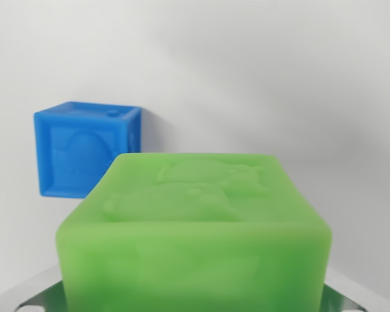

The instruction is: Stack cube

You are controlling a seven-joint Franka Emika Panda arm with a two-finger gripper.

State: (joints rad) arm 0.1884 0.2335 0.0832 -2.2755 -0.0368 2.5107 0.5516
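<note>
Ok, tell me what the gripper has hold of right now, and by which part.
Probably the green cube: it fills the wrist view, with metal finger parts beside its lower corners. The contact itself is out of frame, so the hold cannot be confirmed. The blue cube sits apart behind.

Very little of the robot shows in the wrist view. Only the fingers [36, 298] appear, as two thin slivers at the bottom edge, one toward the wrist view's left and one toward the wrist view's right. They look like flat, pale grey metal with a dull sheen and straight, angled edges. The left sliver has small dark cut-outs or holes near the frame's bottom. No cables, screws or markings can be made out on them.
</note>
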